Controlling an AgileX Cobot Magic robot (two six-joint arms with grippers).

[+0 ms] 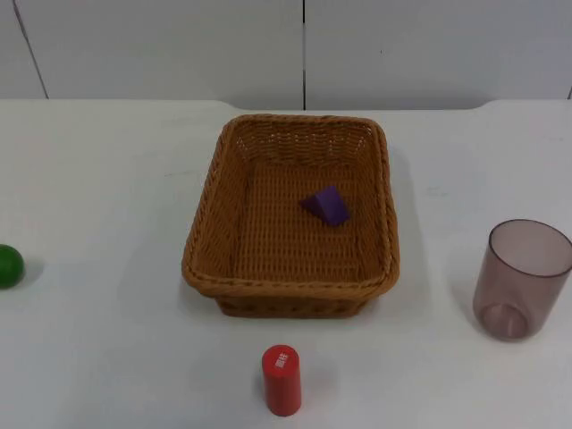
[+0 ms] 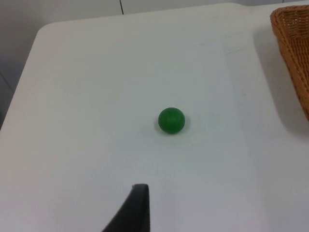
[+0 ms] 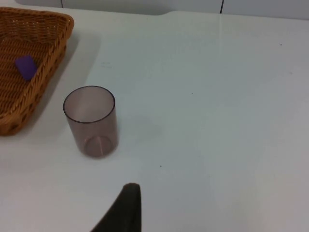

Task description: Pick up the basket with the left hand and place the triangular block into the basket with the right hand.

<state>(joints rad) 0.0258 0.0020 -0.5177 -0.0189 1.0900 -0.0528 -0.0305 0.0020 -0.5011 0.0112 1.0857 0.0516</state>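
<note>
Basket (image 1: 234,234) of brown wicker sits flat on the white tabletop (image 1: 98,179), and we find the purple triangular block (image 1: 326,206) lying inside it on the woven floor, toward the side nearer the right arm. A red cylinder (image 1: 281,380) stands upright just beyond the basket's near wall; its top face carries a small white label with marks that we cannot read. A translucent smoky cup (image 1: 521,279) stands upright and well apart from the basket on the right arm's side, and we see no writing on it. A green ball (image 1: 9,265) rests well in from the tabletop's edges on the left arm's side. The left hand (image 2: 135,212) hangs above the tabletop with one black fingertip in sight; the ball (image 2: 171,120) lies ahead of it and the basket rim (image 2: 292,53) farther off to one side. We cannot tell whether its fingers are apart or together. The right hand (image 3: 125,210) hangs likewise above the bare tabletop, the cup (image 3: 91,121) just ahead of it and the basket (image 3: 48,72) with the block (image 3: 25,67) beyond; its finger spacing we cannot tell either.
</note>
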